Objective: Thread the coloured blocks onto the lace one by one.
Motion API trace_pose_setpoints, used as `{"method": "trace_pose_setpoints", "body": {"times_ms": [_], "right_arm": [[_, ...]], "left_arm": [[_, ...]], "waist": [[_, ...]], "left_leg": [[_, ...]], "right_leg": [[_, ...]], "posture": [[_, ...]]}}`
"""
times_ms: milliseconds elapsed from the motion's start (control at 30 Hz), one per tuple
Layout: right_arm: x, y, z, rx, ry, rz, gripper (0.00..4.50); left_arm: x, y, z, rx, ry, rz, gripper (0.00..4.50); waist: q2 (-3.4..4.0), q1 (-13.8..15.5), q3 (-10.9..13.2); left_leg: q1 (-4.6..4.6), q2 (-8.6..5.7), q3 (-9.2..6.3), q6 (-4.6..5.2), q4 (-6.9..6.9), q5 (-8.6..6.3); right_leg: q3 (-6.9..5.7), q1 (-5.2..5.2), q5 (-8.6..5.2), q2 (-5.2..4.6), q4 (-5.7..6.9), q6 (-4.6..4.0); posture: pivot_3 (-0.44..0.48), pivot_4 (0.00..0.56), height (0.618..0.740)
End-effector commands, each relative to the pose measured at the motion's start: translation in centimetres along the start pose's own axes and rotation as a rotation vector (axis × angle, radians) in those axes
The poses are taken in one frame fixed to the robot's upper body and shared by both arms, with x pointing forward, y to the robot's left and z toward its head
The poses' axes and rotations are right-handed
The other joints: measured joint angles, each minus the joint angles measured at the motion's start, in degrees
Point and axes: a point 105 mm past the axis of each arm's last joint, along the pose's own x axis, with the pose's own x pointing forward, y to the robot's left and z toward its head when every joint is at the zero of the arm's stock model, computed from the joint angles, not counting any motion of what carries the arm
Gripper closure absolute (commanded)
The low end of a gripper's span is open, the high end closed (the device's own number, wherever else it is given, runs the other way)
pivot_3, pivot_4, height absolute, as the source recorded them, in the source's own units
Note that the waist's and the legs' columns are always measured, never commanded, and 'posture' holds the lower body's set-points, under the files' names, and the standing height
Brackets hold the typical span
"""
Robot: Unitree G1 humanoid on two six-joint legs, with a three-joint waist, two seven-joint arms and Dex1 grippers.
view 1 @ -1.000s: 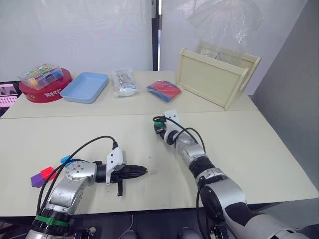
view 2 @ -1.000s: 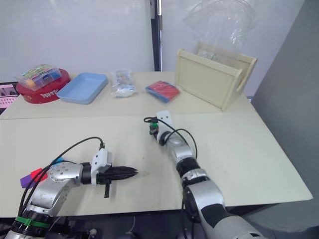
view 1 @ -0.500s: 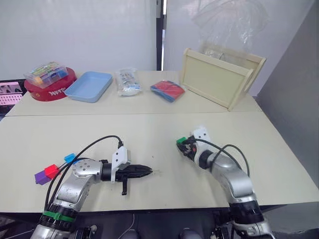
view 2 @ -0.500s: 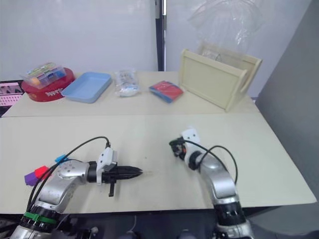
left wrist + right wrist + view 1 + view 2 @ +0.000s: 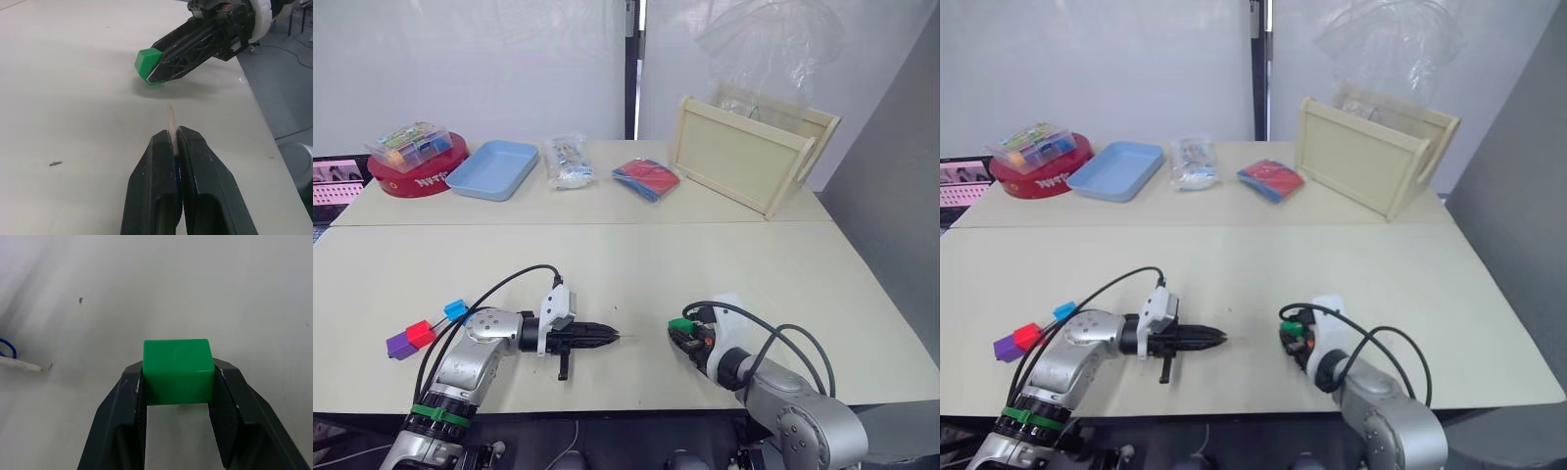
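Both grippers sit low over the near half of the cream table (image 5: 636,264), facing each other with a small gap between their tips. Left gripper (image 5: 172,138) has its two black fingers pressed together on the lace (image 5: 170,120), whose pale stiff tip sticks out just past the fingertips and points at the green cube (image 5: 147,61). Right gripper (image 5: 179,378) clamps that green cube between its fingertips, the block held just above the tabletop. Further to the left, beside the left arm, lie the purple cube (image 5: 399,345), the red cube (image 5: 420,334) and a light blue cube (image 5: 455,310) (close together in a short line). A clear box of mixed coloured pieces (image 5: 407,145) rests at the far left edge
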Motion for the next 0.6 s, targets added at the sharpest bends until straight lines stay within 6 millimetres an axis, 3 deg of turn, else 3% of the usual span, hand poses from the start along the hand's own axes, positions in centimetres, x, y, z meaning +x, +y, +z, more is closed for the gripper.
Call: {"method": "trace_pose_setpoints", "body": {"times_ms": [33,200,267,400,500,600], "right_arm": [[-0.9,0.7,2.3,0.005,-0.089,0.051,1.59],[-2.2,1.5,4.8,-0.036,-0.129,0.175,0.01],[-2.6,1.5,5.6,-0.115,-0.121,0.232,0.01],[-3.4,2.2,6.3,-0.456,-0.028,0.432,0.01],[-4.0,2.3,4.8,-0.777,0.123,0.582,0.01],[-3.8,1.2,3.6,-0.976,0.239,0.683,0.01]], "left_arm": [[0.0,0.0,0.8,0.037,-0.026,-0.009,4.5],[-0.2,0.2,0.7,0.046,-0.023,0.011,4.5],[-0.2,0.2,0.8,0.046,-0.026,0.015,4.5],[0.0,-0.1,0.9,0.05,-0.039,0.017,4.5],[0.3,-0.2,1.0,0.051,-0.045,0.017,4.5],[0.4,-0.1,1.2,0.058,-0.05,0.028,4.5]], "waist": [[0.0,-0.02,0.0],[0.0,-0.08,0.0],[0.0,0.12,0.0],[0.06,0.4,0.03],[0.06,0.47,0.03],[0.05,0.44,0.03]], "left_leg": [[0.01,0.0,0.0,0.0,0.0,0.0],[0.01,0.02,0.0,0.0,-0.01,0.0],[0.01,-0.01,0.0,0.0,0.01,0.0],[-0.02,-0.06,-0.01,0.02,0.03,-0.01],[-0.04,-0.04,-0.01,0.08,0.05,-0.05],[-0.09,0.0,0.0,0.18,0.09,-0.11]], "right_leg": [[0.0,0.0,0.0,0.0,0.0,0.0],[0.0,0.0,0.0,0.02,0.0,0.0],[0.0,0.02,0.0,-0.01,0.0,0.0],[-0.01,0.09,0.0,-0.03,-0.17,0.0],[-0.05,0.12,0.0,-0.01,-0.3,0.0],[-0.1,0.18,0.0,0.0,-0.44,0.01]], "posture": [[0.0,0.15,0.74],[0.0,0.15,0.74],[0.0,0.15,0.74],[0.0,0.15,0.74],[0.0,0.15,0.74],[0.0,0.15,0.74]]}}
